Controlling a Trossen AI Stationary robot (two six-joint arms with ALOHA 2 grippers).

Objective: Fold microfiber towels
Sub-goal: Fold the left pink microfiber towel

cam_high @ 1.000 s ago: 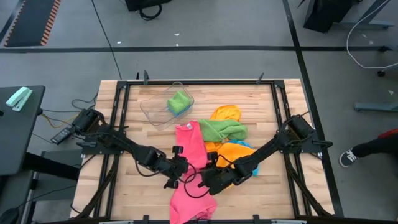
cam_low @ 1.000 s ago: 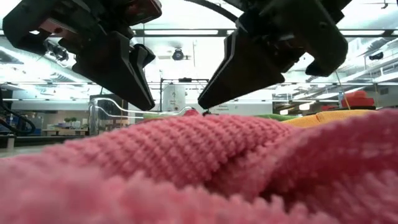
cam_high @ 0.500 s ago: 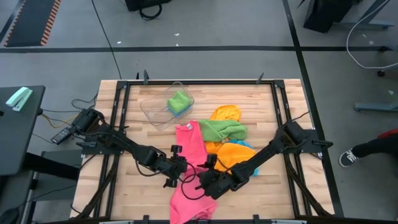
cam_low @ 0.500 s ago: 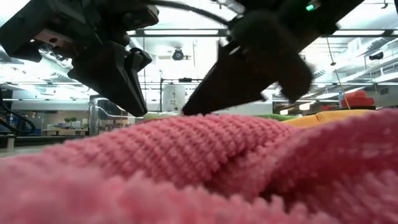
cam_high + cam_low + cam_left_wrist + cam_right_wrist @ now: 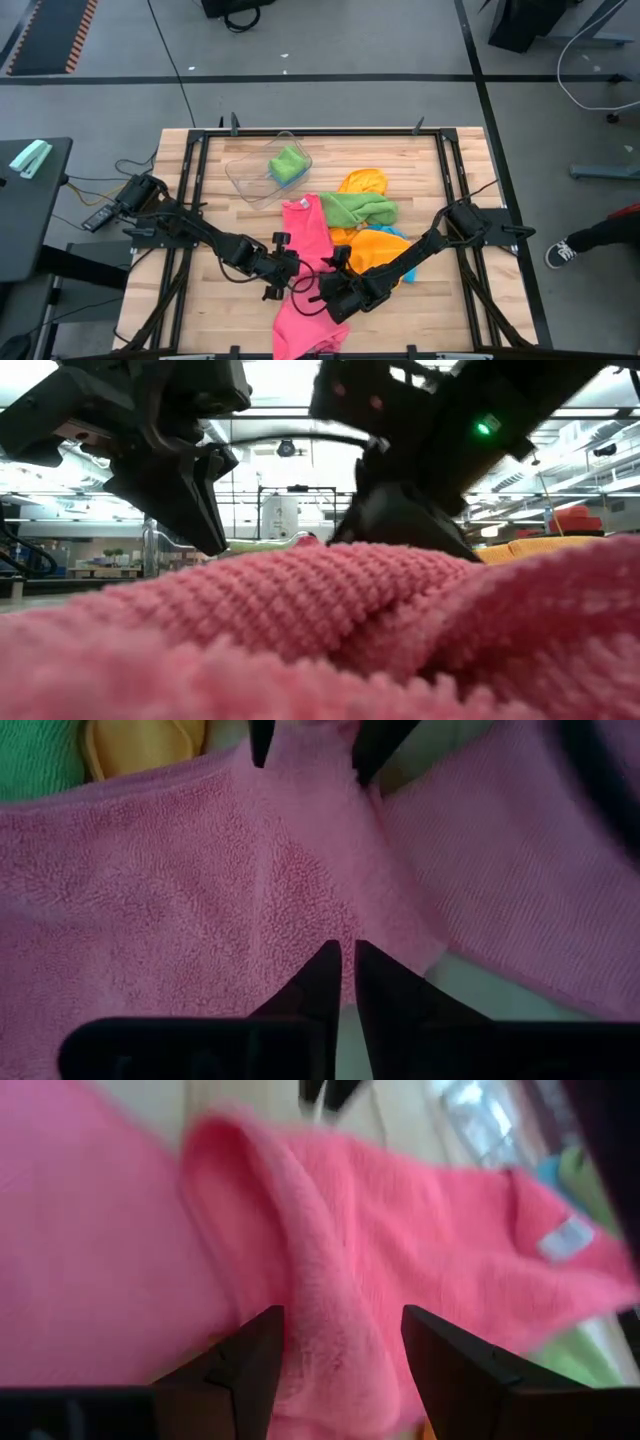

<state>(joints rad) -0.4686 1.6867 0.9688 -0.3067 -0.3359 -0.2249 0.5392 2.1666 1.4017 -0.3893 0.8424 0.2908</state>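
Observation:
A pink microfiber towel (image 5: 308, 270) lies lengthwise on the wooden table, rumpled at its near end. My left gripper (image 5: 287, 281) is at its left edge, shut just above the cloth (image 5: 345, 958). My right gripper (image 5: 325, 291) is low on the towel's right side, facing the left one. It is open, with a raised pink fold (image 5: 335, 1335) between its fingers. A green towel (image 5: 358, 208), two orange towels (image 5: 363, 182) (image 5: 380, 245) and a strip of sky blue cloth (image 5: 398, 232) lie heaped to the right of the pink towel's far end. My left gripper hovers empty over the pink towel's left edge (image 5: 346, 925) with its two fingertips together, slanting down from the table's left. A low ridge runs from that spot across the cloth toward the other gripper. The rest of the towel lies on the table. My right gripper's fingers (image 5: 250, 1355) stand on either side of the fold; I cannot tell whether they touch it.
A clear plastic tub (image 5: 250, 172) holding a green cloth (image 5: 288, 163) stands at the far left of the table. Black rails (image 5: 190, 200) run along the table's sides. Bare wood shows on the near left and near right.
My right gripper has sunk down onto the pink towel, moving a little toward the table's near left and tipping its fingers lower. It now sits at the fold opposite my left gripper.

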